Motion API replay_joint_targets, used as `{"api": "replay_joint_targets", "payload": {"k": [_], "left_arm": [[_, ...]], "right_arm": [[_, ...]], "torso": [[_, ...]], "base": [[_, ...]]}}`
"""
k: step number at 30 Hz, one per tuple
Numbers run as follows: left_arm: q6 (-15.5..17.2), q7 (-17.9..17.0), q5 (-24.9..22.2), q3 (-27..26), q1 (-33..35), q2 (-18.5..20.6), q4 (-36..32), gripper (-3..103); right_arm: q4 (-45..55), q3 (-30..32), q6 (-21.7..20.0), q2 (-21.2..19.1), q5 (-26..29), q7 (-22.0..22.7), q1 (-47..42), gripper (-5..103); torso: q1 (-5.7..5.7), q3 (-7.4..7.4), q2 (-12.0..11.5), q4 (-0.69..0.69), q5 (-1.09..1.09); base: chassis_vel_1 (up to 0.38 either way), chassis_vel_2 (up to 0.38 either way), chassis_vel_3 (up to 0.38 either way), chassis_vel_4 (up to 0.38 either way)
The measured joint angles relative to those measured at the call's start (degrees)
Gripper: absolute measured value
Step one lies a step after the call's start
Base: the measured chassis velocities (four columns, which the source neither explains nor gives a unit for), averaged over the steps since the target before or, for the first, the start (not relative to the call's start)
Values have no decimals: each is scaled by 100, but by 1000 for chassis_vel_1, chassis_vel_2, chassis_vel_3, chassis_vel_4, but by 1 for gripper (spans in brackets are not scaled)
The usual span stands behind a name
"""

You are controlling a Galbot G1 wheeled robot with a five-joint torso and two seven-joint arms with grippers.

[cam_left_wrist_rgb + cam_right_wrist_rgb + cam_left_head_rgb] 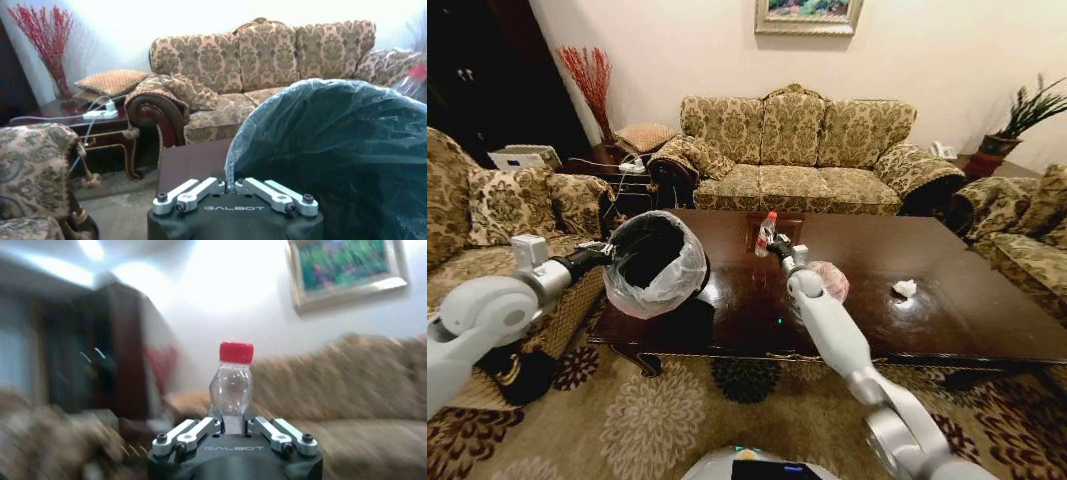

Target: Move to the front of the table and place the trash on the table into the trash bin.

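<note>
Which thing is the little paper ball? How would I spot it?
Find the big dark table before the sofa. Near its right end, away from the pink bag bundle, sits the paper ball: small, white, crumpled, alone on the glossy wood.

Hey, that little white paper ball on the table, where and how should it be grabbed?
Grip the paper ball across its crumpled middle, coming straight down from above: it sits low on the glossy table with open space around it, so probably no side approach is needed.

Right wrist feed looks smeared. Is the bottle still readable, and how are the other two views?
Right wrist view: background streaked with blur, bottle in the right pincer sharp. Head view: clear, edges bowed, ceiling glare on the table. Left wrist view: bright wall washed out, trash bin readable at the left pincer.
</note>
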Motion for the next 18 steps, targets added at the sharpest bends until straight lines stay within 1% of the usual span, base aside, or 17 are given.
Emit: {"api": "replay_joint_targets", "payload": {"k": [1,2,3,5,7,8,10,11,12,14,16,18], "left_arm": [[-4,5,29,2,1,33,47,2],[-4,5,29,2,1,33,47,2],[-4,9,39,3,7,52,68,2],[-4,9,57,7,40,94,88,2],[1,27,66,34,70,141,57,2],[1,27,66,34,70,141,57,2],[27,65,70,55,103,160,-30,2],[56,76,58,56,123,151,-89,2],[96,71,34,57,138,132,-152,2],[125,60,2,62,148,117,-217,2],[198,58,-50,60,172,105,-361,2],[233,64,-80,44,179,106,-419,2]], "right_arm": [[529,-17,-120,-122,317,-27,-52,12],[529,-17,-120,-122,317,-27,-52,12],[1040,-21,-229,-226,617,-61,-71,12],[2006,-46,-406,-474,1332,-125,-73,12],[2805,-128,-582,-722,2223,-154,-40,12],[2805,-128,-582,-722,2223,-154,-40,12],[3258,-256,-702,-828,2858,-158,46,12],[3401,-354,-741,-833,3079,-159,106,12],[3489,-471,-775,-821,3208,-188,154,12],[3512,-590,-782,-805,3225,-275,186,12],[3461,-899,-764,-762,3045,-512,232,12],[3427,-995,-757,-749,2960,-565,243,12]], "torso": [[0,0,0,-1,1],[0,0,0,-1,1],[0,0,0,1,0],[0,0,1,2,-2],[-1,-1,1,2,-3],[-1,-1,1,2,-3],[-1,-1,1,0,0],[-1,-1,1,-1,1],[-1,-1,1,0,1],[-1,-1,1,1,1],[-1,0,1,2,0],[-1,0,1,2,0]], "base": [[0,0,0,0],[0,0,0,0],[0,0,0,0],[0,0,0,0],[0,0,0,0],[0,0,0,0],[0,0,0,0],[0,0,0,0],[0,0,0,0],[0,0,0,0],[0,0,0,0],[0,0,0,0]]}}
